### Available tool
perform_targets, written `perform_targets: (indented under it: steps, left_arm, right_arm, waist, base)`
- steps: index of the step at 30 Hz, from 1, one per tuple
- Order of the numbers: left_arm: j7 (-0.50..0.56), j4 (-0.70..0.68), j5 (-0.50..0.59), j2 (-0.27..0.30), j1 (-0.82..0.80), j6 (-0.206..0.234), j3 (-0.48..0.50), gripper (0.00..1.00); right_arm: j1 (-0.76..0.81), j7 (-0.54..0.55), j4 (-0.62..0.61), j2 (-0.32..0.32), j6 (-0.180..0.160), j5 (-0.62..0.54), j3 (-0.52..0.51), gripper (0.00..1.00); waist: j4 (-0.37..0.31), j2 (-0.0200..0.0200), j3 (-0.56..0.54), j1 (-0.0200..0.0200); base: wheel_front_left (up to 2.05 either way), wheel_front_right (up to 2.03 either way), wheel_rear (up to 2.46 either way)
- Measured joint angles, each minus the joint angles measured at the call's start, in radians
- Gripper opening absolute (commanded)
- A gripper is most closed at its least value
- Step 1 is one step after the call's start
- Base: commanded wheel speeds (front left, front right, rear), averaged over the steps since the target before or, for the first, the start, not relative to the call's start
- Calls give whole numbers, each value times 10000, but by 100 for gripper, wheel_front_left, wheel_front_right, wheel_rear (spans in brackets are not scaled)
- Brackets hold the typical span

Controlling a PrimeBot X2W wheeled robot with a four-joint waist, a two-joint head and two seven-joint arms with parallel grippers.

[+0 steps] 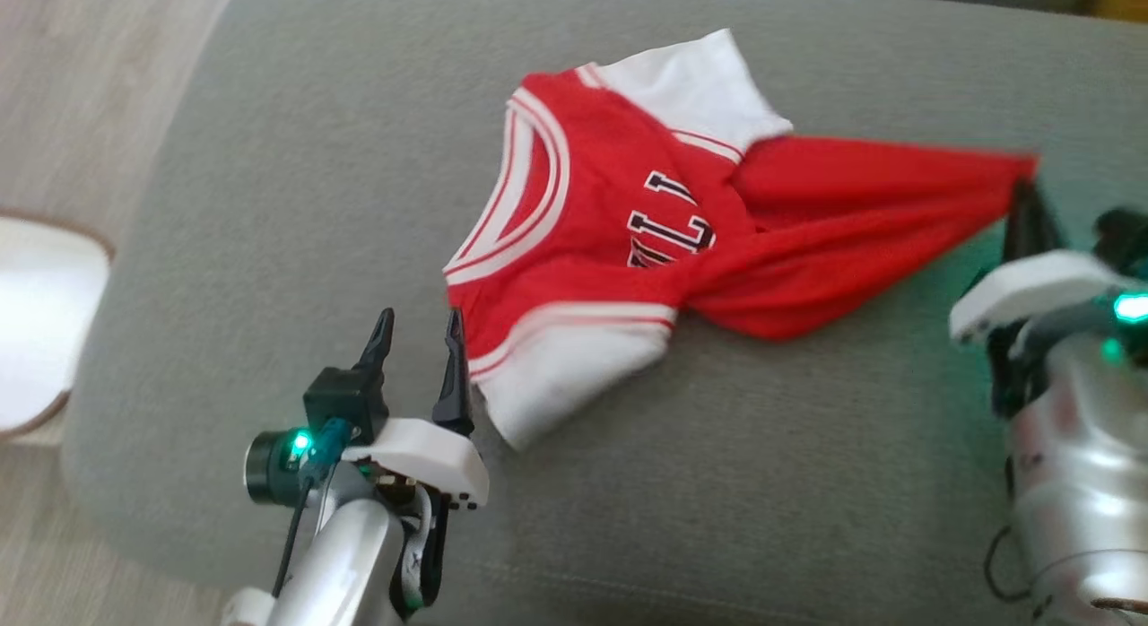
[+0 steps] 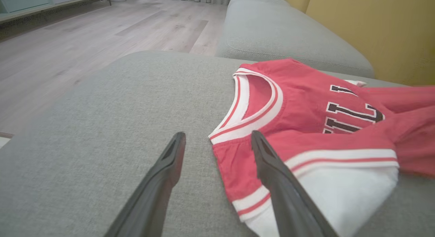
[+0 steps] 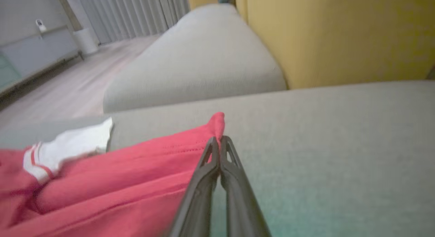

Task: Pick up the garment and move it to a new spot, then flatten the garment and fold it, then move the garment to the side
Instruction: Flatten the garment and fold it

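Grey sofa cushion (image 1: 269,276) carries the garment (image 1: 610,213), centre to right: red jersey, white sleeves, striped white collar. Chest lettering is dark with a white outline, creased and not legible. Wrist views add a yellow sofa backrest behind. Right tool (image 3: 219,143) clenched on the red hem corner, cloth taut. Left tool (image 1: 420,330) released, beside the near sleeve.

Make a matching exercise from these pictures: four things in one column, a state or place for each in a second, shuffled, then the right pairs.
1. left gripper
2. right gripper
3. red and white jersey garment
4. grey fabric sofa cushion

A. pulled taut by one corner
B. lies beneath the garment
C. jaws wide open, near a white sleeve
D. jaws shut on the garment

Pairs: 1-C, 2-D, 3-A, 4-B.
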Motion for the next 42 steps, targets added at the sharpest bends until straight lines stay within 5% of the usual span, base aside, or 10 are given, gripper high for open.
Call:
perform_targets:
  steps: [7,13,14,15,16,20,30,41,42]
  left_arm:
    - [0,155,-2,4,173,-82,4,100]
    - [0,316,-88,8,419,-92,-25,100]
    - [2,382,-88,12,430,-98,-21,100]
    - [2,428,-88,10,430,-113,-17,100]
    - [2,428,-88,10,430,-113,-17,100]
    - [0,481,-73,10,500,-148,71,100]
    - [0,830,-92,21,883,-345,359,100]
    - [-58,3850,-654,12,-842,-453,69,100]
    - [-128,4103,-796,12,-987,-575,-21,40]
  right_arm:
    - [660,-31,-2487,-2,-2,1043,349,0]
    - [2763,-29,-2171,259,-2,1586,-84,1]
    - [3050,-29,-1983,339,-2,1632,-236,26]
    - [3296,-29,-1825,387,-2,1636,-332,89]
    - [3296,-29,-1825,387,-2,1636,-332,100]
    - [3727,-29,-1852,506,-2,1620,-433,100]
    - [3836,-29,-3273,589,-2,2052,1384,100]
    - [3526,-29,-3983,591,-2,2345,2336,100]
    - [3526,-31,-3990,591,-2,2347,2339,100]
  waist:
    - [-959,0,-428,0]
    - [-1818,0,-744,-1]
    - [-1948,0,-784,0]
    - [-2075,0,-825,0]
    - [-2075,0,-825,0]
    - [-2494,0,-997,0]
    - [-3089,0,-1049,-1]
    - [-3471,0,-477,0]
    - [-3494,0,-453,0]
  base:
    - [0,0,0]
    - [0,0,0]
    - [0,0,0]
    - [0,0,0]
    - [0,0,0]
    - [0,0,0]
    - [0,0,0]
    - [0,0,0]
    - [0,0,0]
